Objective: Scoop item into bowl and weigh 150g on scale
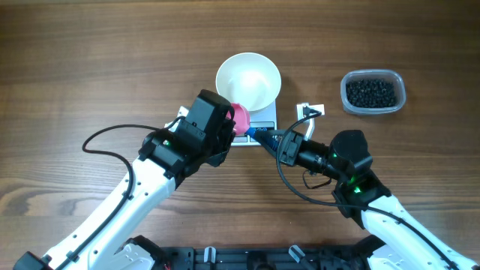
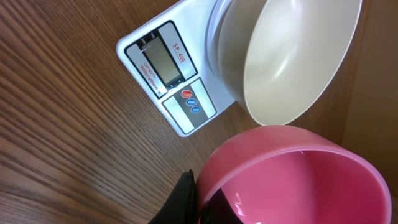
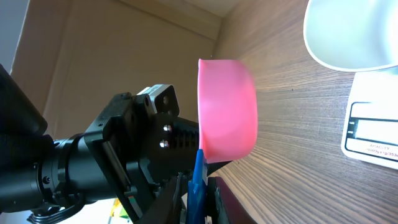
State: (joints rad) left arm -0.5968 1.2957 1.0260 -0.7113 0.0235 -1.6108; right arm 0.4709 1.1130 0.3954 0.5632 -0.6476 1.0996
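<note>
The white bowl [image 1: 248, 81] [image 2: 292, 62] [image 3: 354, 31] stands empty on the white scale [image 1: 264, 118] [image 2: 177, 59] [image 3: 373, 134]. In front of the scale hangs an empty pink scoop [image 1: 242, 118] [image 2: 298, 180] [image 3: 227, 109] with a blue handle [image 1: 262, 136] [image 3: 198, 180]. My left gripper [image 1: 232, 124] [image 2: 200, 196] is shut on the scoop's rim, one finger outside and one inside. From the opposite side my right gripper [image 1: 265, 138] [image 3: 198, 194] straddles the blue handle, and a thin gap shows on one side. The item, black beads [image 1: 371, 91], lies at the back right.
The beads fill a clear plastic tub [image 1: 346, 96] to the right of the bowl. My right arm's white camera mount shows between the scale and the tub. The left arm's black cable [image 1: 105, 146] loops over the wooden table at the left.
</note>
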